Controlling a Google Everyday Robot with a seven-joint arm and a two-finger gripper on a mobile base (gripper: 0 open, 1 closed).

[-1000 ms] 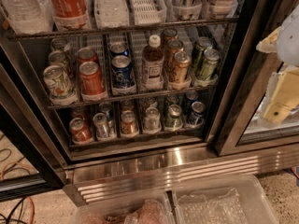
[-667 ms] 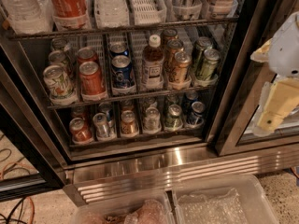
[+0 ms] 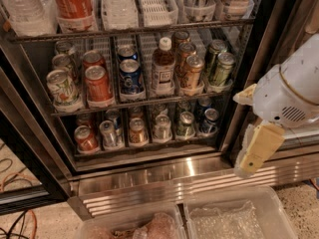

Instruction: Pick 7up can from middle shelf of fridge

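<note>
The fridge [image 3: 149, 172] stands open in front of me. Its middle shelf [image 3: 144, 103] holds rows of cans in white lane trays. The 7up can [image 3: 61, 86], whitish-silver with green and red markings, stands upright at the front of the leftmost lane, with more like it behind. Beside it on the right are a red cola can [image 3: 97, 83] and a blue can [image 3: 130, 76]. My gripper [image 3: 250, 163] hangs at the right on the white arm [image 3: 291, 93], outside the fridge by the door frame, far right of the 7up can and lower than it.
A brown bottle [image 3: 163, 66] and dark green cans [image 3: 222, 68] fill the middle shelf's right lanes. Bottles stand on the top shelf [image 3: 124, 30], several cans on the bottom shelf [image 3: 149, 143]. Two clear plastic bins [image 3: 234, 218] sit below. Cables [image 3: 20, 218] lie on the floor left.
The arm and gripper have moved left and a little down, further into view at the right. The cans have not moved.
</note>
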